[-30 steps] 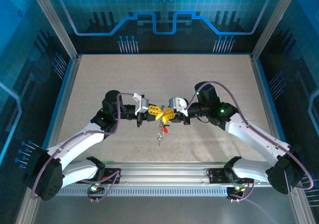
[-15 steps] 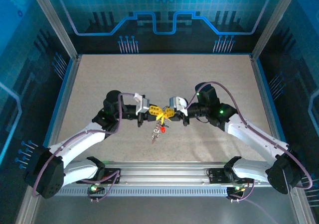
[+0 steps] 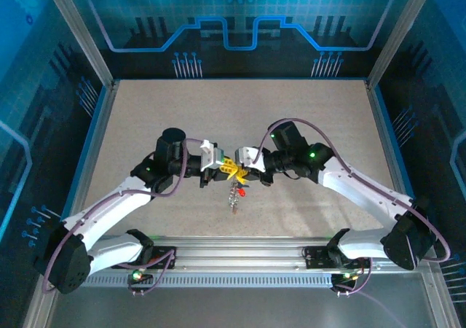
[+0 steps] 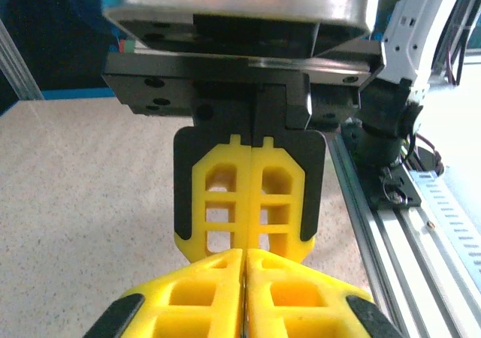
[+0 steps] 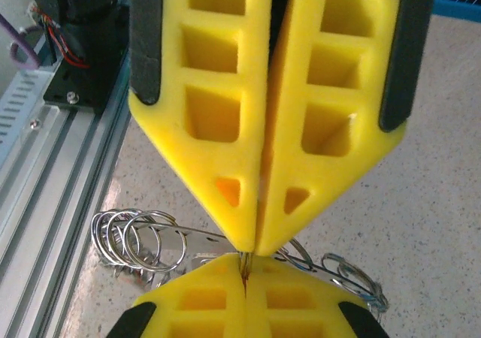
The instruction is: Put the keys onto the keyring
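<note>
Left gripper (image 3: 223, 169): fingers pressed together. Right gripper (image 3: 242, 169): clamped on keyring (image 5: 139, 240), tip to tip. Red-headed key (image 3: 241, 192) is hung beneath, judged threaded; the other keys cannot be told.

surface: speckled beige table (image 3: 145, 116) | near edge: slotted aluminium rail (image 3: 240, 251)

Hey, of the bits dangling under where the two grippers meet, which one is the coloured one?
The red-headed key, near the top of the dangling bunch. Almost everything trailing below it looks plain silver.
</note>
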Controlling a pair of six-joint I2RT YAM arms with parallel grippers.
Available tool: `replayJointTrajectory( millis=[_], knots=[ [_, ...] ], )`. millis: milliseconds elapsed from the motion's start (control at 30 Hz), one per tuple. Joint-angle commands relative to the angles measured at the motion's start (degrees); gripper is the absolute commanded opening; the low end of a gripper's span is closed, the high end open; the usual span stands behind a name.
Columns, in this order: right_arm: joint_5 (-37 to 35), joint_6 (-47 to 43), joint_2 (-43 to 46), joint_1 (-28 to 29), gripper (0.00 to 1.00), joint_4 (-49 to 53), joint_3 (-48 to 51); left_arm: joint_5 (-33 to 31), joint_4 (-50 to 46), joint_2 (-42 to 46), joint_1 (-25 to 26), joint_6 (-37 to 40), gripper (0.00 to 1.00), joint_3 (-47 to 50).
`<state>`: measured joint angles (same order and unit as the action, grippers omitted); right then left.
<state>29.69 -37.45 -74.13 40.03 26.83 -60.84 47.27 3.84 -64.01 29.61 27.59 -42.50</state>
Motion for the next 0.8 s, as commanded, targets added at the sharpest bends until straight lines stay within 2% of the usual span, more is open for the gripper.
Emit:
replayJointTrajectory(
  millis=[0, 300, 533, 667, 767],
  knots=[
    [-0.14, -1.47, -0.24, 0.58, 0.00, 2.31, -2.44, -0.68, -7.89, 0.54, 0.67, 5.48, 0.09, -1.92],
    [2.59, -0.81, 0.90, -0.44, 0.00, 1.38, -2.09, -2.94, -12.04, 0.72, 0.69, 9.46, 0.13, -2.17],
    [3.48, -0.84, 0.87, -0.42, 0.00, 0.88, -1.94, -1.38, -11.96, 0.15, 0.67, 8.22, 0.20, -2.69],
    [3.52, -0.79, 0.79, -0.42, 0.00, 0.68, -2.10, -1.30, -13.24, 0.43, 0.69, 7.88, 0.20, -3.15],
    [3.70, -1.05, 0.85, -0.24, 0.00, 1.23, -2.45, -1.20, -13.11, 0.42, 0.74, 8.48, 0.15, -2.91]
  ],
)
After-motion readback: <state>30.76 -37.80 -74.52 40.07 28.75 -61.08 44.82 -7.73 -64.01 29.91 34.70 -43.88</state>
